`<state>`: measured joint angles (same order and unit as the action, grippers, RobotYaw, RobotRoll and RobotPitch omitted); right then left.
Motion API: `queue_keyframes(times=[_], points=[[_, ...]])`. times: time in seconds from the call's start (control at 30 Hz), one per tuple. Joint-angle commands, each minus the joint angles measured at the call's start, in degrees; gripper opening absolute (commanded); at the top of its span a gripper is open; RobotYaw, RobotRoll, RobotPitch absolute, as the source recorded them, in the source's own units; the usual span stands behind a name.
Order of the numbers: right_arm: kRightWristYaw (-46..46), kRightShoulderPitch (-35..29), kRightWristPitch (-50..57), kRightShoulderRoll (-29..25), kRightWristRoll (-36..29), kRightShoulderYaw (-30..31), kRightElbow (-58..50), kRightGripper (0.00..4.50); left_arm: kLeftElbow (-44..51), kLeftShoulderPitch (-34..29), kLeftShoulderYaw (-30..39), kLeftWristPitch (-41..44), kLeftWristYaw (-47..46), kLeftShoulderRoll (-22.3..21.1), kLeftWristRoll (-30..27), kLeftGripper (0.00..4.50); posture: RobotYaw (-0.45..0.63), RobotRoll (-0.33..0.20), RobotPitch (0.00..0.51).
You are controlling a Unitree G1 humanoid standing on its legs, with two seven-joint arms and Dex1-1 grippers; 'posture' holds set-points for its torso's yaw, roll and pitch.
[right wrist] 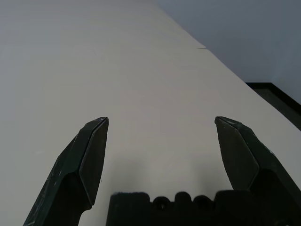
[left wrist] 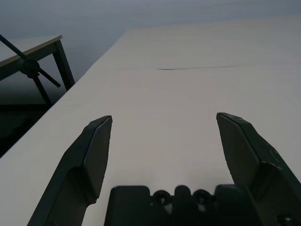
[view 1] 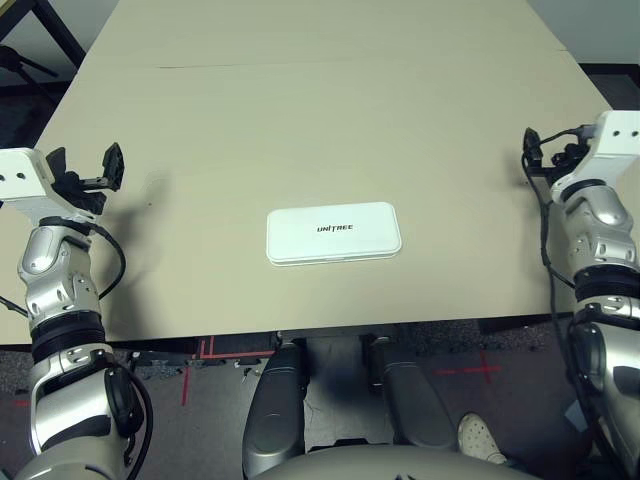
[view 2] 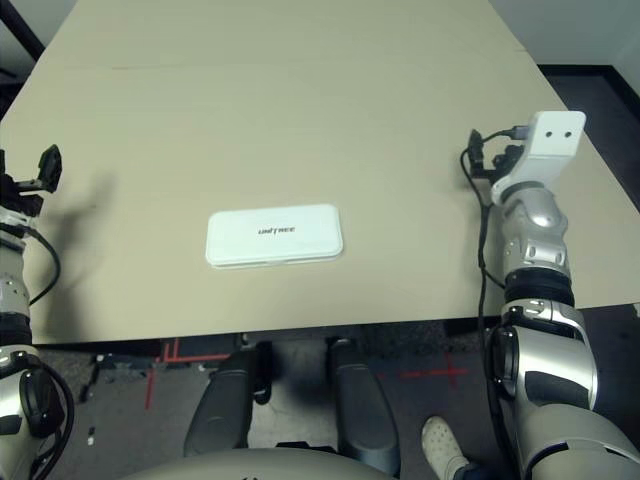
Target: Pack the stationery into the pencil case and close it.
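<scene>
Pencil case [view 1: 333, 234], lid shut, black "UNITREE" print on top

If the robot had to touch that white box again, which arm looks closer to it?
Probably the right, though barely. The pencil case lies shut at mid-table, slightly nearer the right gripper than the left gripper. Both are open, empty and out at the table's edges.

Beige desk [view 1: 330, 110] bearing a closed white case [view 1: 333, 234] flat near its front edge, lid uppermost.
</scene>
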<state>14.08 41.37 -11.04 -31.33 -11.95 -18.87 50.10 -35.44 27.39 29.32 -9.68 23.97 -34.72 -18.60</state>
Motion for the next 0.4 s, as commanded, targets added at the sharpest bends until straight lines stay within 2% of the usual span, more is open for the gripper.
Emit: queue_keyframes(times=[0.03, 0.4], points=[[0.4, 1.2, -1.7, -1.4, 0.1, -0.8, 2.5, 4.50, -1.6, 0.5, -0.9, -0.9, 0.1, -0.1, 0.5, 4.46, -0.03, 0.000, 0.218], [2.5, 1.7, -2.4, -0.5, -0.1, -0.1, 2.7, 4.50, -1.7, 0.6, -2.1, -0.5, 1.4, -1.0, 0.3, 4.46, -0.03, 0.000, 0.221]])
